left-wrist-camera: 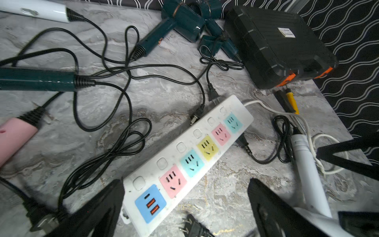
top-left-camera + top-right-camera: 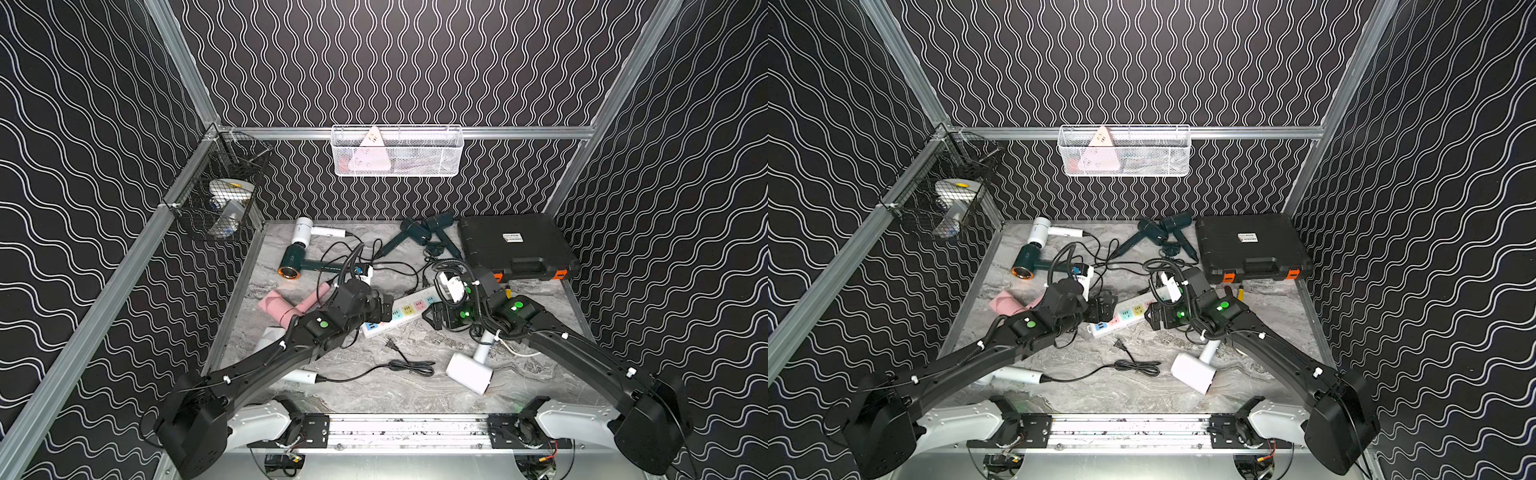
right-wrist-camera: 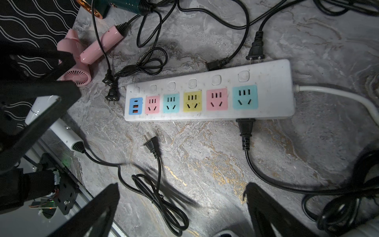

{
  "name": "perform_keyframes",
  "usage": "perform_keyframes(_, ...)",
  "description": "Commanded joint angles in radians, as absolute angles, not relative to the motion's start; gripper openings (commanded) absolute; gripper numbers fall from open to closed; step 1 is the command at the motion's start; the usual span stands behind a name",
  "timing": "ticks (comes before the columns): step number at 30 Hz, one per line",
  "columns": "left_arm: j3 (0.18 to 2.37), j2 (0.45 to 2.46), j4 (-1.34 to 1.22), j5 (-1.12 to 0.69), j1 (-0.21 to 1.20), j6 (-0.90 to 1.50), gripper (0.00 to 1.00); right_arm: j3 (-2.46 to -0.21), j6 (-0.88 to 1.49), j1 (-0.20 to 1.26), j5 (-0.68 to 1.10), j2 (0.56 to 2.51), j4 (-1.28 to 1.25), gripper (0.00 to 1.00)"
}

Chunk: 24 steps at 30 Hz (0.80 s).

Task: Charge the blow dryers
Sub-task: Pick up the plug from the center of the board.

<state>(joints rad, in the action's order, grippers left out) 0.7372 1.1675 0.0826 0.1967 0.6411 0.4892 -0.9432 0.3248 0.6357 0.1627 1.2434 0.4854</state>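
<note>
Several blow dryers lie around a white power strip (image 2: 409,308): a white one (image 2: 301,232), a copper-ringed teal one (image 2: 296,261), a pink one (image 2: 279,306), two teal ones (image 2: 417,233) at the back, and a white one (image 2: 469,372) at the front. All of the strip's coloured sockets (image 3: 192,101) are empty. Black plugs (image 3: 255,49) lie loose beside it, one (image 3: 150,143) in front. My left gripper (image 1: 185,181) is open over the strip's blue end. My right gripper (image 3: 182,185) is open above bare tabletop near the strip. Neither holds anything.
A black case with orange latches (image 2: 515,245) sits at the back right, a yellow-handled tool (image 1: 292,100) beside it. A white wire basket (image 2: 397,151) hangs on the back wall and a black one (image 2: 220,187) on the left. Cords (image 1: 114,143) tangle across the middle.
</note>
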Motion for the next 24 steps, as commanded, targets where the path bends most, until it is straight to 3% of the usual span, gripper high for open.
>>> perform_keyframes(1, 0.695, 1.145, -0.018, 0.302, 0.643, 0.471, 0.99, -0.941, 0.446, 0.638, 0.124, 1.252, 0.438, 1.0)
perform_keyframes(14, 0.633, 1.17, -0.093, 0.327, 0.617, 0.519, 0.99, -0.968, 0.466, 0.666, 0.074, 1.367, 0.388, 1.0)
perform_keyframes(24, 0.59, 1.206, -0.151, 0.244, 0.537, 0.585, 0.99, -0.946, 0.396, 0.666, 0.281, 1.453, 0.315, 1.0)
